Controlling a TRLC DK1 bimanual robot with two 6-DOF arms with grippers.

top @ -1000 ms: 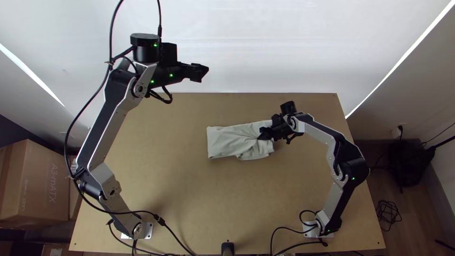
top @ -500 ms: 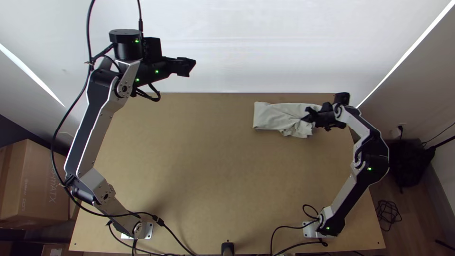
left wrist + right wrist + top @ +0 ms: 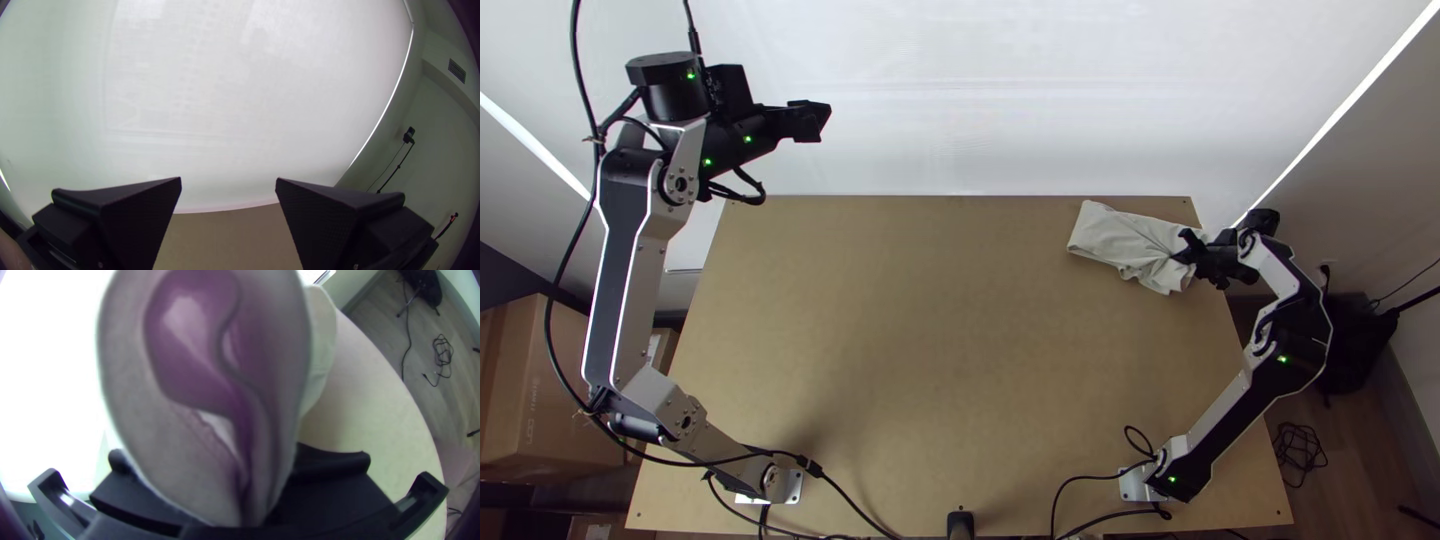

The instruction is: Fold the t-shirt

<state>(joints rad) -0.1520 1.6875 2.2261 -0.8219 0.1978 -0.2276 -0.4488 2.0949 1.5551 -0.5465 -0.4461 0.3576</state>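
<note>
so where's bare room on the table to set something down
Bare: the middle and far left of the light wooden table, from the pale, bunched cloth t-shirt to the left edge. More lies between shirt and right arm's base. Crowded: the far right corner, where the black right gripper grips the shirt, and the near edge, with black cables.

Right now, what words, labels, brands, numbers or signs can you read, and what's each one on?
Cardboard box: faint print, too small to read reliably.
Shirt: no lettering that I can make out.
So there's nothing I can quote.
</note>
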